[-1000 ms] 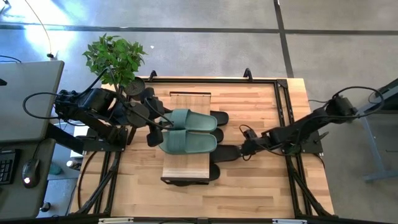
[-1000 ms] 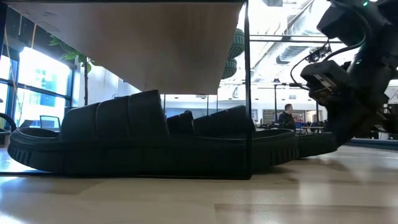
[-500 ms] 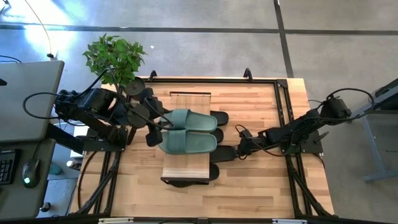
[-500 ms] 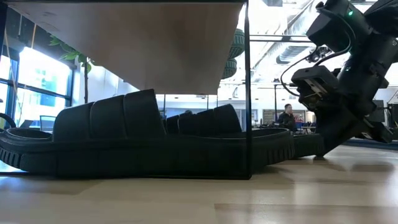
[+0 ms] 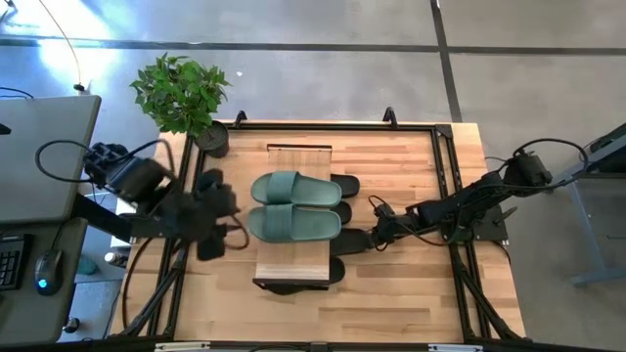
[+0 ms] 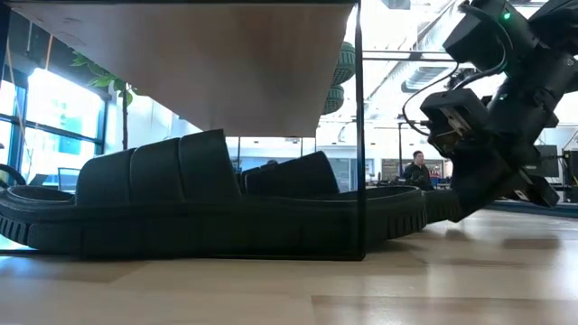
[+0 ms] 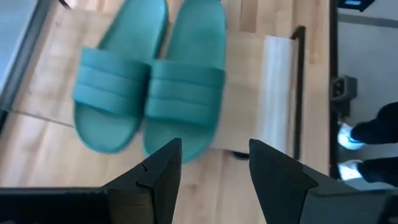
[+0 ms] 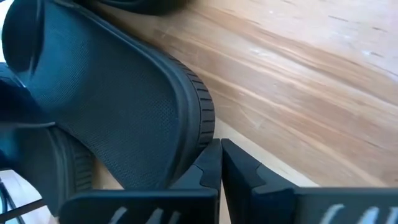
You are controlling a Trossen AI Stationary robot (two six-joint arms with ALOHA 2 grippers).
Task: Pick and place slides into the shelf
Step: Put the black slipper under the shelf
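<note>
We see the left end effector (image 5: 208, 217) pulling back toward the left of the frame in the overhead view, fingers partly open and holding nothing, where half a second ago it sat right against the green slides (image 5: 294, 206). That pair now lies side by side on top of the shelf (image 5: 293, 152), free of any contact, so we judge that placement finished. On the right of the frame, the right end effector (image 5: 375, 235) is down at the bench (image 5: 401, 293), its fingers pressed fully together and butted up to the heel of a black slide (image 5: 354, 240) that pokes out from under the shelf's right edge. From table height, that black slide (image 6: 217, 203) now sits deeper beneath the plank than it did a second ago, so the shut fingers look to be pushing, not gripping. More black slides show at the shelf's edges, one near the upper pair (image 5: 344, 184) and one at the lower end (image 5: 336, 270). We reckon the remaining work is tucking this one fully in.
</note>
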